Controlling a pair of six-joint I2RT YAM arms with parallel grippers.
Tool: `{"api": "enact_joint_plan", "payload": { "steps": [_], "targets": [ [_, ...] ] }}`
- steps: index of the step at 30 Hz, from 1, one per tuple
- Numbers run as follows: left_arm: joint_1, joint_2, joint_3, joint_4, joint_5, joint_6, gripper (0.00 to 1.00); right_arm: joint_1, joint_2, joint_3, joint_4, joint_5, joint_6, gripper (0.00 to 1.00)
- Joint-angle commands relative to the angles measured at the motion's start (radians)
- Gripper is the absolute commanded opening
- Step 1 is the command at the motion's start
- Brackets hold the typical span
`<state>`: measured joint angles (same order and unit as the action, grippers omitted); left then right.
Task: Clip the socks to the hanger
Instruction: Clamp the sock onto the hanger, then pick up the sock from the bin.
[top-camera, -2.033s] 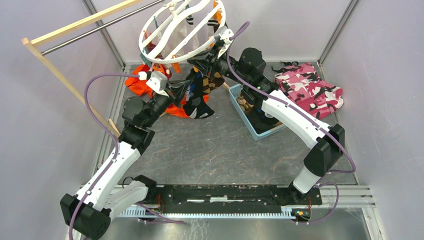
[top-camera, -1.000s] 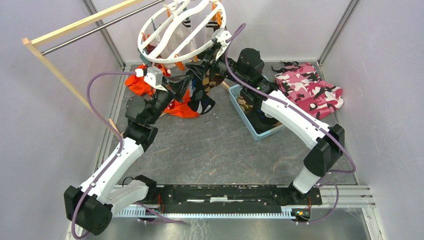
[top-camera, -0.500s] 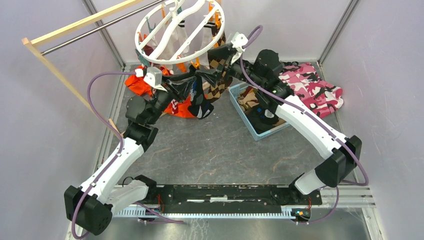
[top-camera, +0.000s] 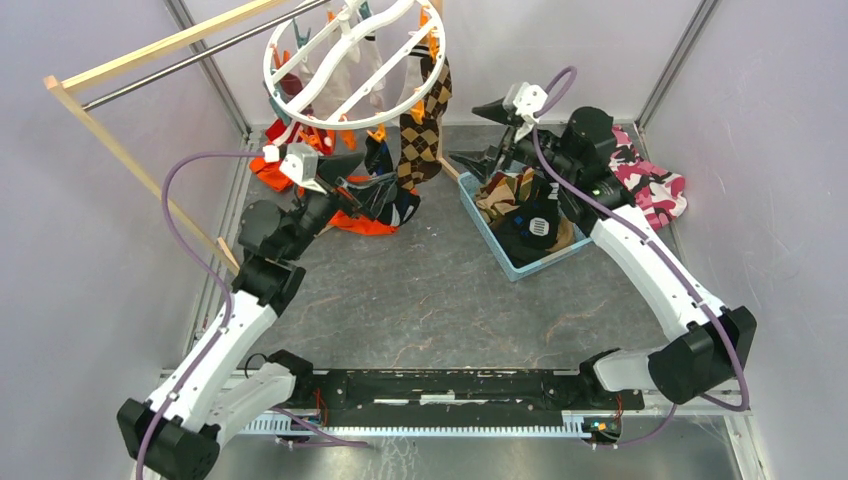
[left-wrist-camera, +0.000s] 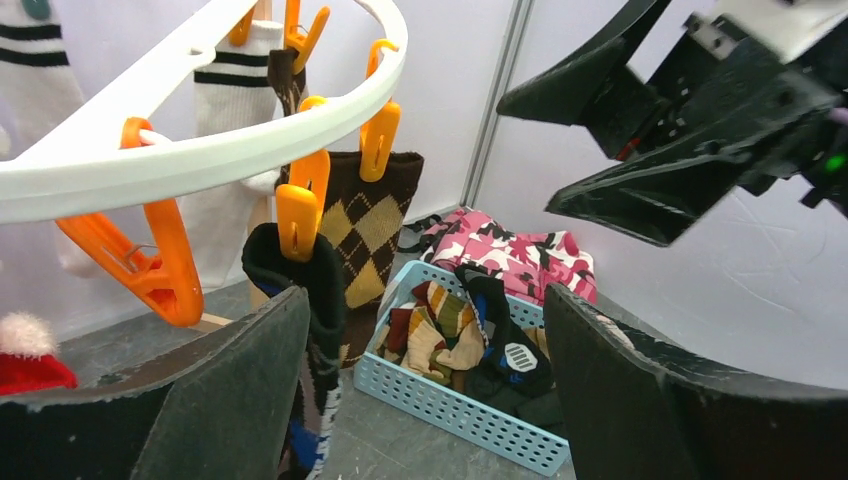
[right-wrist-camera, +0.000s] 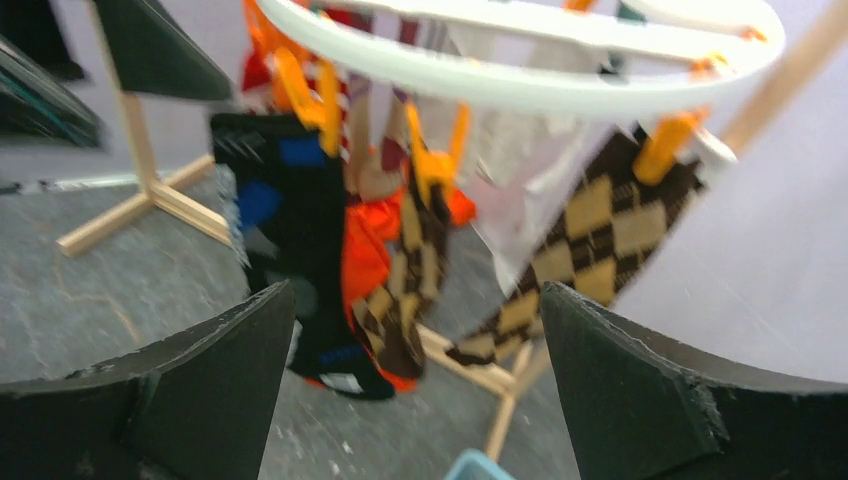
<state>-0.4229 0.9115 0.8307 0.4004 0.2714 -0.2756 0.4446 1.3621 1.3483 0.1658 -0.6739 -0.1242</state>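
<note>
White plastic hanger: a large round drying ring (top-camera: 340, 121) with wavy crossbars and dangling orange clips. It hangs high at the back left, above the grey table (top-camera: 430, 300).
Clipped so far: white socks with black stripes (left-wrist-camera: 228, 62), a brown argyle sock (top-camera: 420, 140) and a black sock with blue patches (left-wrist-camera: 320, 300) hang from the ring.
Left to do: a heap of mixed socks (top-camera: 515, 200) lies in the light blue plastic basket (top-camera: 490, 240) on the table, to the right of the ring. At least one orange clip (left-wrist-camera: 165, 270) hangs with nothing in it.
Left gripper (left-wrist-camera: 428, 300): the jaws are spread wide and hold nothing. It sits just below the ring, with the black sock hanging right beside one finger (whether they touch is unclear).
Right gripper (top-camera: 470, 132): the jaws are spread wide and empty. It is in the air between ring and basket, apart from both.
Progress: partway, by my judgement. Several socks are up and many remain in the basket.
Next need: probably a fresh sock from the basket and a free clip.
</note>
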Motion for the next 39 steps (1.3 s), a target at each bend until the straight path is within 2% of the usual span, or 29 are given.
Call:
{"api": "enact_joint_plan", "payload": {
  "steps": [1,8,11,15,25,32,35,39],
  "targets": [
    [0.004,-0.088,0.010,-0.139,0.013,0.055,0.93,-0.077,-0.049,-0.072,-0.046,-0.002,-0.080,0.98],
    [0.003,-0.162,0.026,-0.370,-0.021,0.119,0.96,-0.230,-0.012,-0.163,-0.131,0.128,0.028,0.98],
    [0.004,-0.194,0.027,-0.431,-0.041,0.120,0.96,-0.260,0.009,-0.173,-0.206,0.214,0.023,0.98],
    [0.004,-0.222,0.024,-0.470,-0.057,0.118,0.97,-0.272,0.025,-0.168,-0.277,0.251,0.032,0.95],
    [0.003,-0.236,0.017,-0.500,-0.090,0.107,0.99,-0.272,0.031,-0.276,-0.327,0.631,0.399,0.86],
    [0.003,-0.240,0.017,-0.504,-0.100,0.104,0.99,-0.272,0.119,-0.277,-0.333,0.594,0.505,0.79],
    [0.004,-0.248,0.012,-0.503,-0.102,0.097,0.99,-0.272,0.152,-0.265,-0.326,0.551,0.545,0.73],
    [0.004,-0.274,0.005,-0.498,-0.114,0.079,0.99,-0.273,0.167,-0.256,-0.347,0.567,0.585,0.69]
  ]
}}
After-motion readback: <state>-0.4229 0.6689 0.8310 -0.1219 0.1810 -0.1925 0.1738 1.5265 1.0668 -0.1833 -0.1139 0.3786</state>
